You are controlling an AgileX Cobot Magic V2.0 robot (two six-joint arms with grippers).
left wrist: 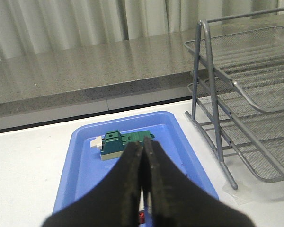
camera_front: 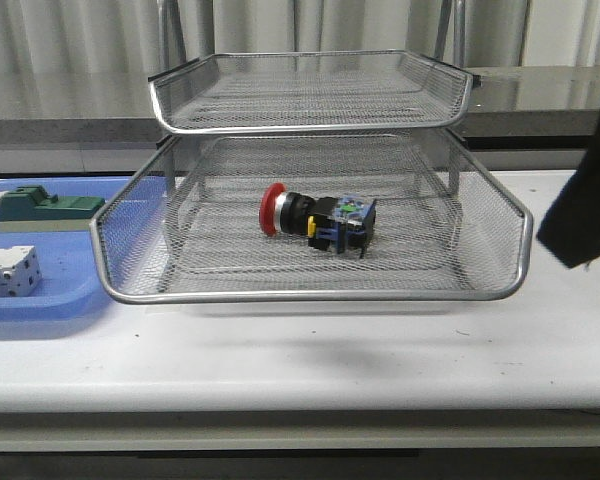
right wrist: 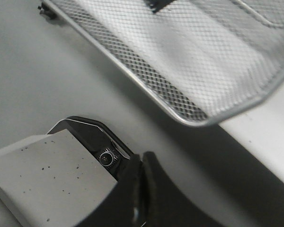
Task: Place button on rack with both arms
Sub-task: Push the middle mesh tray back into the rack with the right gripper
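The button [camera_front: 316,218], red cap, black body and blue-yellow rear block, lies on its side in the lower tier of the silver wire-mesh rack [camera_front: 310,285] in the front view. The rack also shows in the left wrist view [left wrist: 248,109] and in the right wrist view [right wrist: 189,71]. My left gripper [left wrist: 143,151] is shut and empty, short of the blue tray. My right gripper [right wrist: 141,163] is shut and empty, outside the rack's corner. Only a dark part of the right arm [camera_front: 588,205] shows in the front view, right of the rack.
A flat blue tray [camera_front: 40,300] at the left holds a green block with a beige base [camera_front: 42,208] and a white terminal block [camera_front: 8,272]. In the left wrist view the tray [left wrist: 85,175] holds the green block [left wrist: 119,143]. A grey metal plate [right wrist: 42,184] lies by the right gripper.
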